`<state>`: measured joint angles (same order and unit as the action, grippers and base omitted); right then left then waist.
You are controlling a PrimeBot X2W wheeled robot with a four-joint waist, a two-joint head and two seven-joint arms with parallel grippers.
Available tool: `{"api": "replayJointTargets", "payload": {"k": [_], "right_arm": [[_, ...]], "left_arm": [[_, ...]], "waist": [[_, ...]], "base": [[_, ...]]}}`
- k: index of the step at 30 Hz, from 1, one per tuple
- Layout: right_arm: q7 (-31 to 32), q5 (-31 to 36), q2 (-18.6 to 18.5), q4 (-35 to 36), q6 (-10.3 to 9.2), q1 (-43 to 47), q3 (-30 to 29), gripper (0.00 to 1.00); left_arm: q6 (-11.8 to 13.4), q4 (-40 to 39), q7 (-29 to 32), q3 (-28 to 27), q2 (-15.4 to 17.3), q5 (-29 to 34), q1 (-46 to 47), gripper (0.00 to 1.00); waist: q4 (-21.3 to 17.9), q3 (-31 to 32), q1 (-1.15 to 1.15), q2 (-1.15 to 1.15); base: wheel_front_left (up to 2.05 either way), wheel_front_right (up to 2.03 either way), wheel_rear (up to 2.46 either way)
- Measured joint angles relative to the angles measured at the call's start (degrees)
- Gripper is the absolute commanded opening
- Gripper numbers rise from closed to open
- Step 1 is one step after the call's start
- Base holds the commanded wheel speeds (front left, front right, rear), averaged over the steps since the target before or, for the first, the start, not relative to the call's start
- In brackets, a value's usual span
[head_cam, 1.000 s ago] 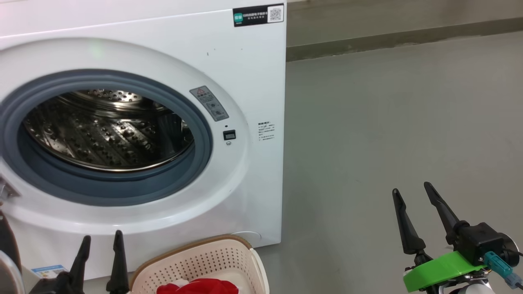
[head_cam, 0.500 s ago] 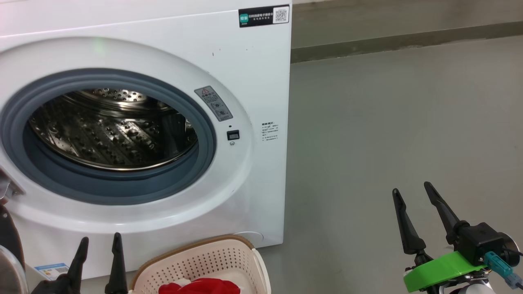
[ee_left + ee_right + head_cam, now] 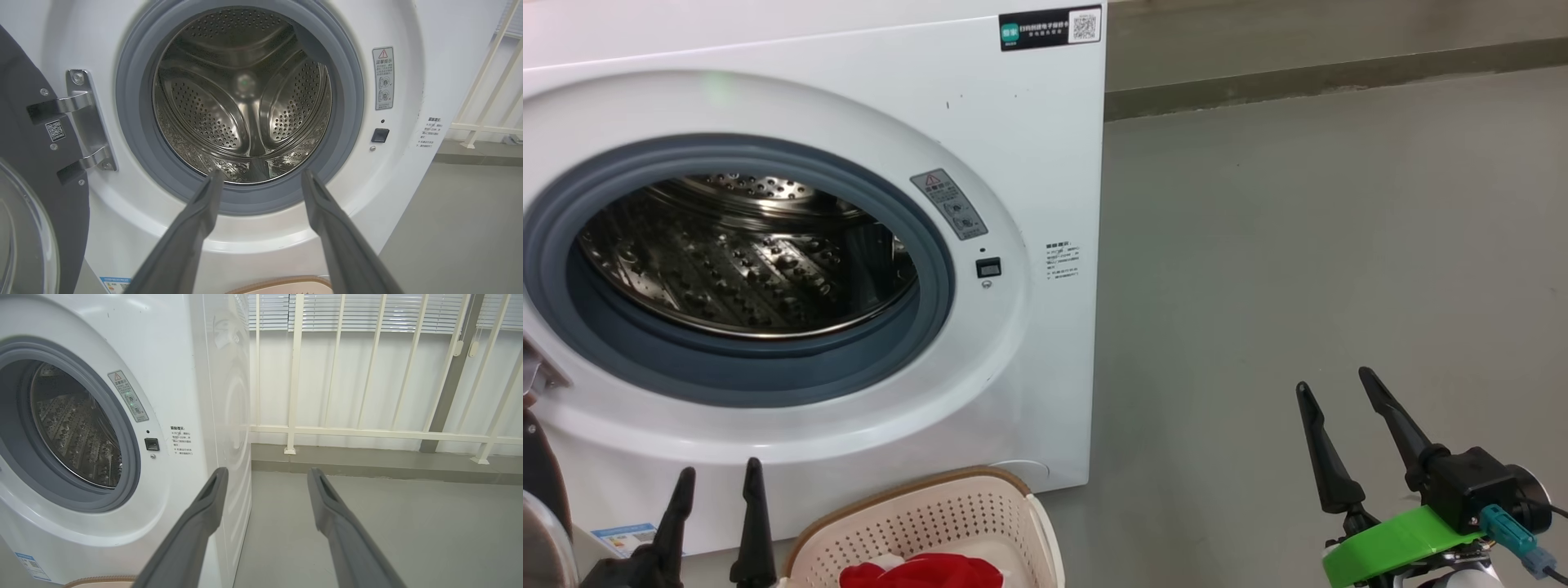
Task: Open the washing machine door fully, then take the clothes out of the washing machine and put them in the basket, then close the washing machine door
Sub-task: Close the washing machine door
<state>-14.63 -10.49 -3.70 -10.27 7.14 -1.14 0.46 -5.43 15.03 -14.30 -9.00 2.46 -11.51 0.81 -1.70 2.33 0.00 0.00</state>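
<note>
On the floor (image 3: 1298,245), just before the lower front of the washing machine (image 3: 1029,163), the basket (image 3: 931,514) is standing, and you are seeing the clothes (image 3: 923,572) lying inside it as a red heap with a little white. Your left gripper (image 3: 720,465) is hovering just beside the basket's left rim, with its two fingers standing apart and nothing between them. In the left wrist view they are pointing toward the drum (image 3: 245,102), which is showing its perforated steel inside the grey rubber ring (image 3: 135,102). Your right gripper (image 3: 1333,377) is hanging over the floor, well apart from the machine's right side, its fingers also spread wide and holding nothing. The washing machine door (image 3: 24,171) is standing swung out at the machine's left side, hanging on its metal hinge (image 3: 86,122), so you are looking at its dark inner face and part of the glass bowl. Behind the machine's right side, a pale railing (image 3: 293,396) is running along the far edge of the floor.
</note>
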Motion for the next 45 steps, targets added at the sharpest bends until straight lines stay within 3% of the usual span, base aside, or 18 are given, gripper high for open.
{"api": "replayJointTargets", "payload": {"k": [18, 35, 45], "right_arm": [[0.00, 0.00, -0.02, -0.37, 0.00, -0.01, 0.05, 1.00], [0.00, 0.00, 0.01, -0.49, 0.00, -0.01, -0.02, 1.00], [0.00, 0.00, 0.01, -0.55, 0.00, -0.01, -0.01, 1.00]], "left_arm": [[0.96, -3.89, 0.00, 1.14, -0.04, 0.46, -1.01, 1.00], [0.87, -3.87, 0.00, 1.86, -0.05, -0.14, -1.01, 1.00], [0.78, -4.01, 0.00, 1.78, -0.04, -0.13, -1.02, 1.00]], "waist": [[0.15, -0.13, 0.00, 0.00], [0.62, 0.10, 0.00, 0.00], [0.95, 0.12, 0.00, 0.00]], "base": [[-0.12, 0.12, 0.00], [-1.62, 1.62, 0.00], [-0.52, 0.52, 0.00]]}}
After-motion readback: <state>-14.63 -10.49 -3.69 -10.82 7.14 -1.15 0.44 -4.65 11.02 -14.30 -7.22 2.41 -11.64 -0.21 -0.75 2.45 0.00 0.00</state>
